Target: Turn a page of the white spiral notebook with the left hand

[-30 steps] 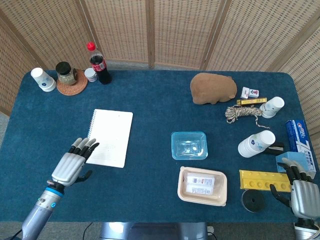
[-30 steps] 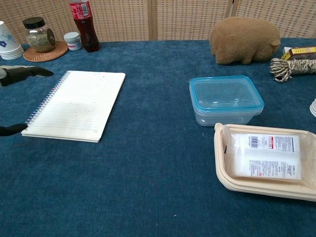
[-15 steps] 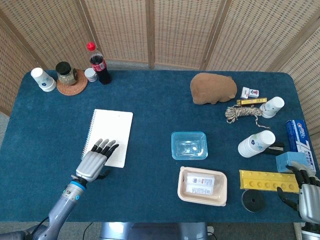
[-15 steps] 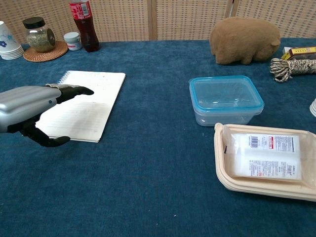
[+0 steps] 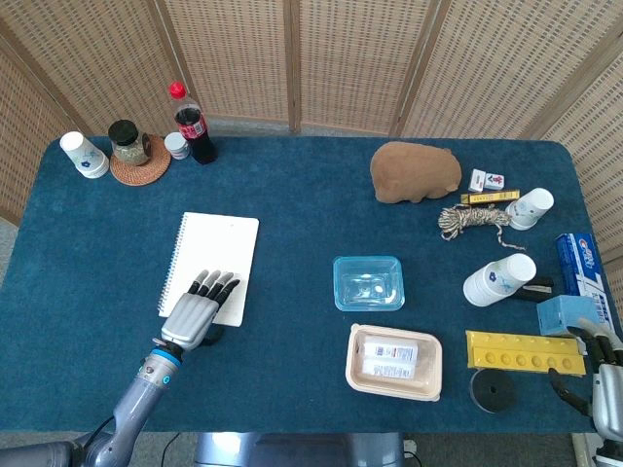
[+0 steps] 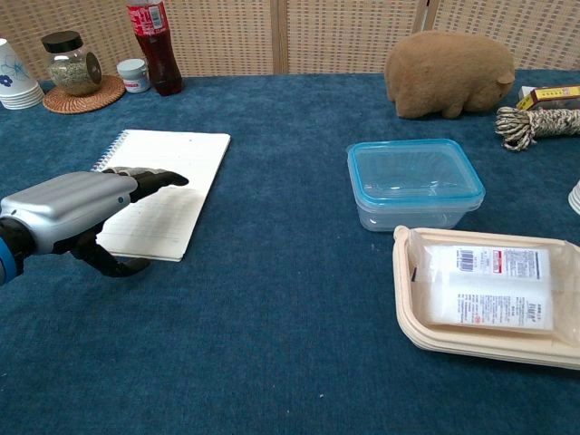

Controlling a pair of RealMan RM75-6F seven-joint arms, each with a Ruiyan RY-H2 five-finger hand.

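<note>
The white spiral notebook (image 5: 214, 255) (image 6: 172, 177) lies flat on the blue table, its spiral along the left edge and a lined page facing up. My left hand (image 5: 198, 311) (image 6: 77, 208) hovers over the notebook's near part, palm down, fingers stretched out flat and slightly apart, thumb hanging below near the notebook's front edge. It holds nothing. My right hand (image 5: 608, 384) sits at the table's near right corner, fingers loosely apart and empty, partly cut off by the frame edge.
A clear box with a blue rim (image 5: 368, 283) (image 6: 414, 181) and a beige tray with a packet (image 5: 394, 362) (image 6: 489, 292) lie right of the notebook. A cola bottle (image 5: 193, 124), jar on a coaster (image 5: 129, 146) and cups stand far left. A brown plush (image 5: 414, 172), rope and yellow tray (image 5: 523, 352) are on the right.
My left hand has moved right and forward, from beside the notebook's left edge to over its near part. My right hand has slid back toward the frame's bottom corner.
</note>
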